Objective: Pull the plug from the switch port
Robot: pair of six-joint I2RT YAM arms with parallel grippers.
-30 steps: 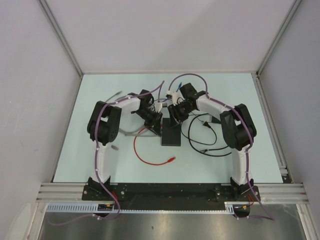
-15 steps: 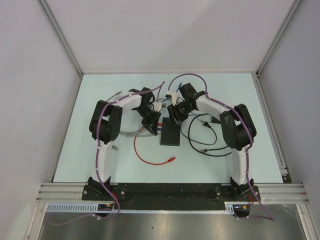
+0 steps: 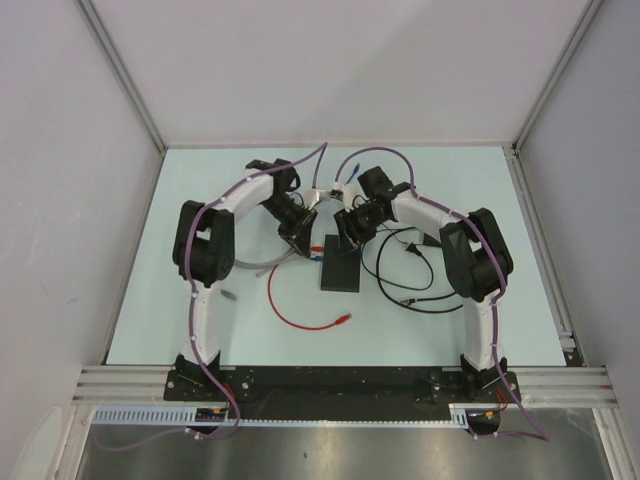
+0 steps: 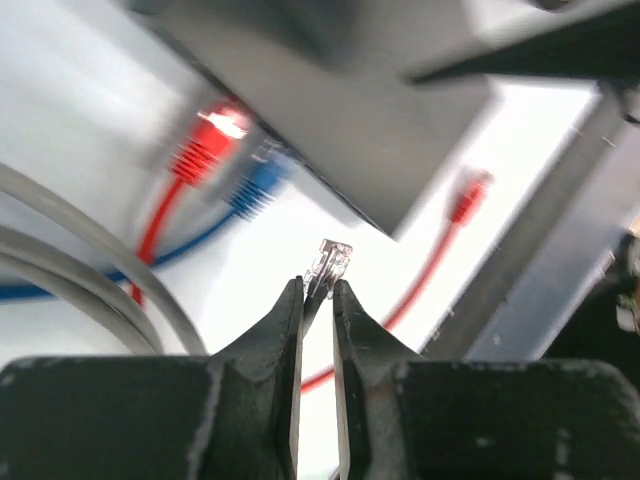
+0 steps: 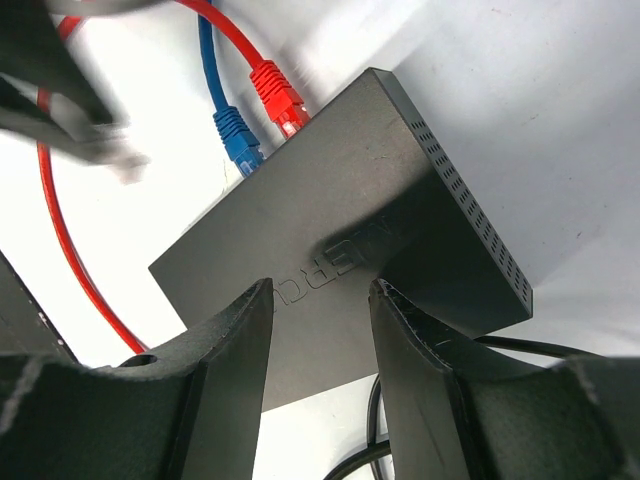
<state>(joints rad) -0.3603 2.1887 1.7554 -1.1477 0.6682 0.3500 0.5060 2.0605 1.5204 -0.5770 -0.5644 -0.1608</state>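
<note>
The switch (image 3: 340, 272) is a flat black box on the table; its port edge faces left. My left gripper (image 4: 318, 285) is shut on a clear plug (image 4: 331, 262), which sticks out past the fingertips, free in the air a short way from the switch port edge (image 4: 300, 165). A red plug (image 5: 276, 94) and a blue plug (image 5: 236, 134) sit in that edge. My right gripper (image 5: 320, 290) is open, its fingers spread over the top face of the switch (image 5: 350, 230), holding nothing. In the top view the left gripper (image 3: 302, 238) is left of the right gripper (image 3: 347, 232).
A grey cable (image 3: 255, 264) trails left from the left gripper. A red cable (image 3: 298, 318) loops in front of the switch, with a loose red plug (image 4: 467, 193) at its end. Thin black cables (image 3: 410, 285) coil to the switch's right. Walls enclose the table.
The left gripper has risen higher over the table, with the clear plug in its tips. The right gripper has stayed over the switch.
</note>
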